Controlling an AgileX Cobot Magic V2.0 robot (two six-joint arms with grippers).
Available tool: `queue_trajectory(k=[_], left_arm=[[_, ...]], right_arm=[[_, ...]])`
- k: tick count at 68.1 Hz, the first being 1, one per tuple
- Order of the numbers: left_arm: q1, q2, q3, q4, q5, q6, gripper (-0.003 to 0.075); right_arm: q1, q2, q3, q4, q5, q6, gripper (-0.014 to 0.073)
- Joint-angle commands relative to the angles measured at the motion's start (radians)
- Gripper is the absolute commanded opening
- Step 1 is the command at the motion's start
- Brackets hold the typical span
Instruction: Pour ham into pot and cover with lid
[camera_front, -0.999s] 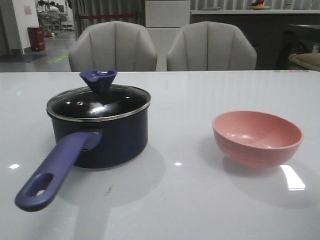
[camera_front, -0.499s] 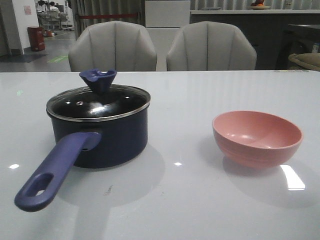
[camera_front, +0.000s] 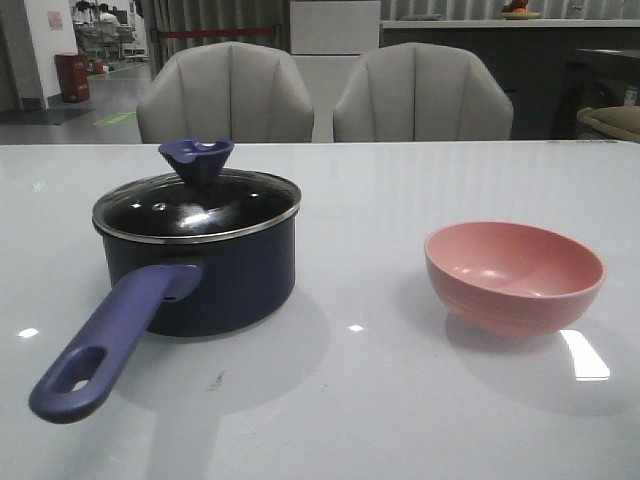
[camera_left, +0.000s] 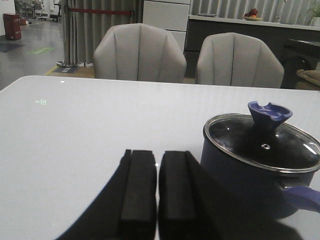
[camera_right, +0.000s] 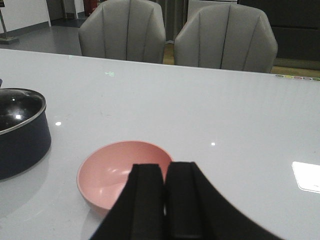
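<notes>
The navy pot stands on the left of the white table, its long blue-purple handle pointing toward me. The glass lid with its navy knob sits on the pot. The pot and lid also show in the left wrist view. No ham is visible; the pot's inside is hidden. The pink bowl on the right looks empty. My left gripper is shut and empty beside the pot. My right gripper is shut and empty, just short of the pink bowl. Neither gripper shows in the front view.
Two grey chairs stand behind the table's far edge. A white patch lies on the table to the right of the bowl in the right wrist view. The pot's edge shows there too.
</notes>
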Motion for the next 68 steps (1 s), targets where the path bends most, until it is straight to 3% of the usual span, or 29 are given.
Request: queue_trajectory(k=[1,6,17,21,33,68], left_arm=[[0.001,-0.019,0.021,-0.009,-0.079,-0.012,0.0134],[0.001,-0.019,0.021,-0.009,-0.079,-0.012,0.0134],[0.001,-0.019,0.021,-0.009,-0.079,-0.012,0.0134],[0.001,-0.019,0.021,-0.009,-0.079,-0.012,0.0134],[0.001,-0.019,0.021,-0.009,-0.079,-0.012,0.0134],[0.001,-0.019,0.021,-0.009,-0.079,-0.012,0.0134]], right_arm=[[-0.026,-0.045,-0.017,-0.032,-0.041,0.003,0.0150],[-0.057,-0.111,-0.004,-0.122,0.010,0.054,0.0150],[-0.080,-0.240,0.053,-0.377,0.035,0.308,0.0150],[-0.080,-0.279,0.079,-0.414,0.035,0.359,0.0150],[-0.081,-0.305,0.159,-0.421,0.000,0.377,0.0150],[-0.081,-0.305,0.158,-0.421,0.014,0.377,0.0150]])
